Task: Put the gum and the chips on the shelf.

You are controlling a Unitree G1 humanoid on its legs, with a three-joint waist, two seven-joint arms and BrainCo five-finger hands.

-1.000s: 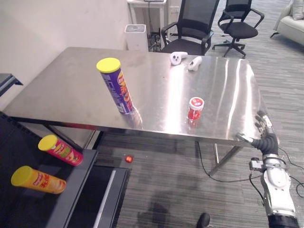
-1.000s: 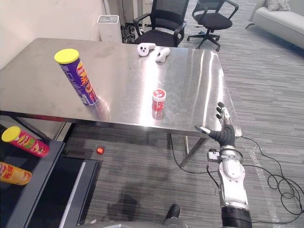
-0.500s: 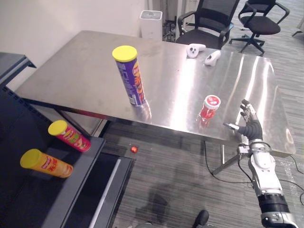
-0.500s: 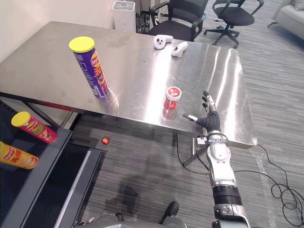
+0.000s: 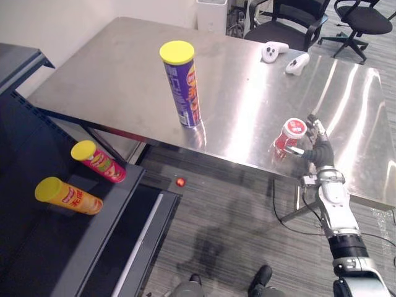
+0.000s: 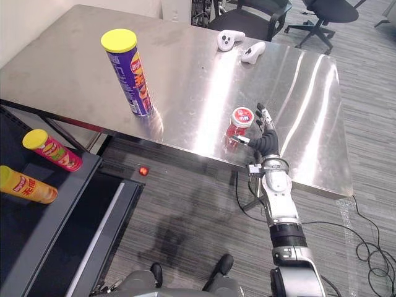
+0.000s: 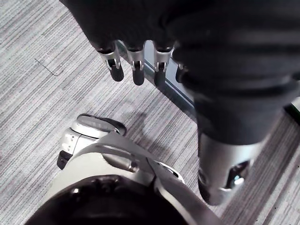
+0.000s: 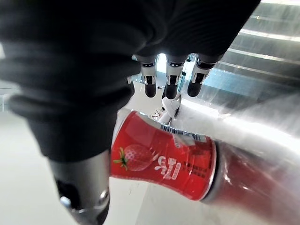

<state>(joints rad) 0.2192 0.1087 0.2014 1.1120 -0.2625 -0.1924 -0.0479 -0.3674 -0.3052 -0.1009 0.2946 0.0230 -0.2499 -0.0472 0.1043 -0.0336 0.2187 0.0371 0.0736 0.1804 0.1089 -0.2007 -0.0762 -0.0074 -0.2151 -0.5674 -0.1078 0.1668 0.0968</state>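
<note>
Right robot hand (image 6: 265, 139) has been brought in from beyond the desk's near edge and is now parked just right of the gum can (image 6: 240, 121). Fingers are held straight, with the thumb stuck out toward the can's base; nothing is gripped. Thumb-to-can contact can't be confirmed. In the right wrist view the red can is seen close in front of the palm, upright on the desk (image 5: 111, 74). Left robot hand (image 7: 131, 23) is hung over the floor, fingers relaxed, nothing held. Chips tube (image 5: 182, 86), purple with a yellow lid, is stood upright further left on the desk. Shelf (image 5: 31, 260) at far left is already loaded with a red tube (image 5: 99, 162) and a yellow tube (image 5: 68, 197), both stood upright. Progress as judged: nothing placed yet. Gum grasp is pending, and both transfers are left.
</note>
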